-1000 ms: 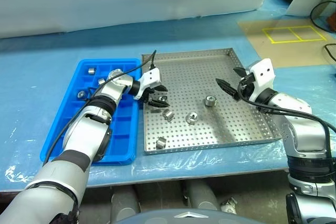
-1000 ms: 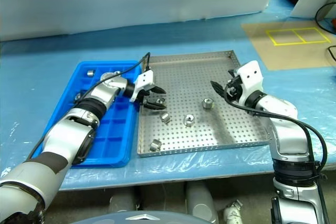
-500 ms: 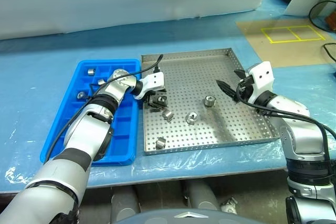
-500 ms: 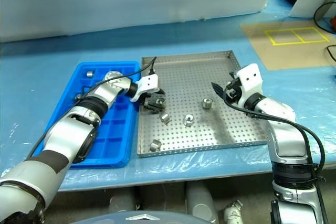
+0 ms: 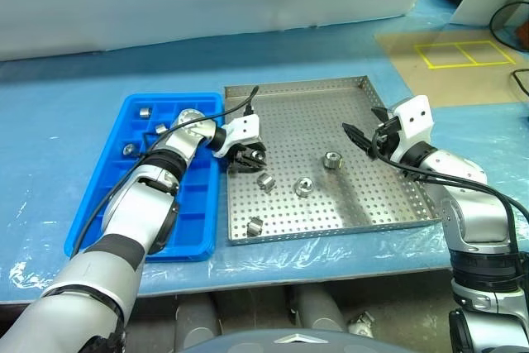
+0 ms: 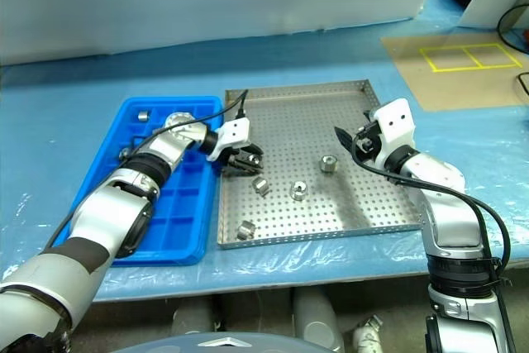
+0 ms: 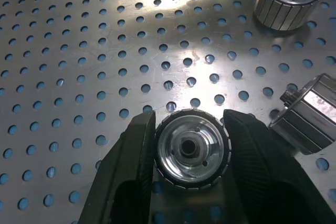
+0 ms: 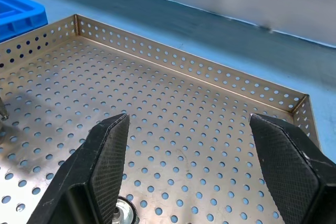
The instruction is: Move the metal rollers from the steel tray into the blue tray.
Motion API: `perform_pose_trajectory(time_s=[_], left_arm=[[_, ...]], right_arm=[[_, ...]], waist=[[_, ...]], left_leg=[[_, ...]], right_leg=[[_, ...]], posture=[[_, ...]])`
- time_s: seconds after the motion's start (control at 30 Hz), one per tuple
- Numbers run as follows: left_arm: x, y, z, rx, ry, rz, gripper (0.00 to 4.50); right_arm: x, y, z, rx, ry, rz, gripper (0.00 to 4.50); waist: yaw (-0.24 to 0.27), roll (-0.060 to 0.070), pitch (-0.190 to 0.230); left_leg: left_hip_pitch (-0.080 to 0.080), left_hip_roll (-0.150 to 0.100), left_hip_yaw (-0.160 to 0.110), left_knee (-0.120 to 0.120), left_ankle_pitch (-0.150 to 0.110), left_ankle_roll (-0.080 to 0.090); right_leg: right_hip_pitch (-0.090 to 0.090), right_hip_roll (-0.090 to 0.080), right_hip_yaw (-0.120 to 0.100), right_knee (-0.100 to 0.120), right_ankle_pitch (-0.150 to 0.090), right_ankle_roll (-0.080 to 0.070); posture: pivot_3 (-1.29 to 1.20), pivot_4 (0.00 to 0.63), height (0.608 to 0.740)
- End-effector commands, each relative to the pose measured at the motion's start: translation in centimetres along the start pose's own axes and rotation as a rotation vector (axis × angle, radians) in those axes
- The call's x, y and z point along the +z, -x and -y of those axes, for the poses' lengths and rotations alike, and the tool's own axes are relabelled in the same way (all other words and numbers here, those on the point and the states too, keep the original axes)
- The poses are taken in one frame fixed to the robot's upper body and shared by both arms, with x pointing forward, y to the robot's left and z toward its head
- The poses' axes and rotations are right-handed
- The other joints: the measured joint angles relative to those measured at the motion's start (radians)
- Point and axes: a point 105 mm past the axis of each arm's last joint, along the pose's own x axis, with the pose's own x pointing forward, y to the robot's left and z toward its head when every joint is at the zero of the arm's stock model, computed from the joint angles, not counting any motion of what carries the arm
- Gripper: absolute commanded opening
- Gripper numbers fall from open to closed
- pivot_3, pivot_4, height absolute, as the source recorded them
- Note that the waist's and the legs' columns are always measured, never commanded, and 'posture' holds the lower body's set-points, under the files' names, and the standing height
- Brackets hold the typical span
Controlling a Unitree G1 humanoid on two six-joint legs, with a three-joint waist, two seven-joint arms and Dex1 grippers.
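Left gripper (image 7: 191,153), angled down over the steel tray (image 5: 364,204), fingers clamping a roller (image 7: 191,148); right gripper (image 8: 202,169) level, fingers spread wide.

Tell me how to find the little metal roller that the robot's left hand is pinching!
Find the big holey steel tray beside the blue tray. Near its edge next to the blue tray, the left gripper is shut on one metal roller. The other rollers in the steel tray lie loose; only this one sits between black fingers.
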Motion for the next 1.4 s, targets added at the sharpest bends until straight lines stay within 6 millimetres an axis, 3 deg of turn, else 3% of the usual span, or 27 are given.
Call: perform_pose_trajectory(time_s=[0.03,0.3,0.6,0.77,0.97,1.2,1.4], left_arm=[[-1.0,-0.3,0.5,-0.003,0.043,-0.016,1.72],[4.5,1.7,-1.2,-0.021,0.106,0.26,1.72],[4.2,5.9,-1.9,0.019,0.085,0.198,1.72],[5.4,10.6,-1.7,0.1,0.076,0.238,1.72],[3.9,15.4,0.8,0.25,0.149,0.21,1.72],[1.1,18.7,4.6,0.448,0.291,0.158,1.72],[-2.1,20.8,4.2,0.741,0.353,0.165,1.72]], right_arm=[[1.4,-0.1,0.0,-0.001,0.023,0.056,3.77],[1.8,-0.7,-0.7,0.043,0.012,0.077,3.77],[3.5,-3.0,-2.9,0.2,0.025,0.121,3.77],[5.6,-4.3,-7.2,0.444,0.038,0.176,3.77],[6.8,-6.5,-11.5,0.7,0.051,0.206,3.77],[8.0,-8.6,-15.0,0.923,0.083,0.242,3.77],[8.8,-9.0,-18.2,1.085,0.114,0.282,3.77]], waist=[[0.0,0.0,0.0],[0.002,-0.001,0.001],[0.007,0.0,0.001],[0.019,-0.001,0.001],[0.073,0.0,0.002],[0.128,0.0,0.002],[0.181,0.0,0.002]], left_leg=[[0.0,0.0,0.0,0.0,0.0,0.0],[-0.003,0.0,0.0,-0.001,0.0,0.0],[-0.006,0.001,0.001,-0.006,0.001,-0.001],[-0.006,0.002,0.001,-0.008,0.002,-0.002],[-0.006,0.003,0.001,-0.009,0.006,-0.01],[-0.009,0.005,-0.001,-0.01,0.008,-0.013],[-0.013,0.006,-0.007,-0.01,0.007,-0.012]], right_leg=[[0.0,0.0,0.0,0.0,0.0,0.0],[-0.002,0.0,0.0,-0.002,0.0,0.0],[-0.008,0.0,0.0,-0.003,0.0,0.0],[-0.009,0.0,-0.001,-0.002,0.0,0.0],[-0.013,0.0,-0.002,0.006,-0.001,-0.003],[-0.016,-0.001,-0.007,0.007,-0.002,-0.004],[-0.016,-0.001,-0.014,0.008,-0.003,-0.006]], posture=[[-0.54,0.15,0.74],[-0.49,0.15,0.74],[-0.37,0.15,0.74],[-0.22,0.15,0.74],[-0.01,0.15,0.74],[0.2,0.15,0.74],[0.32,0.15,0.74]])
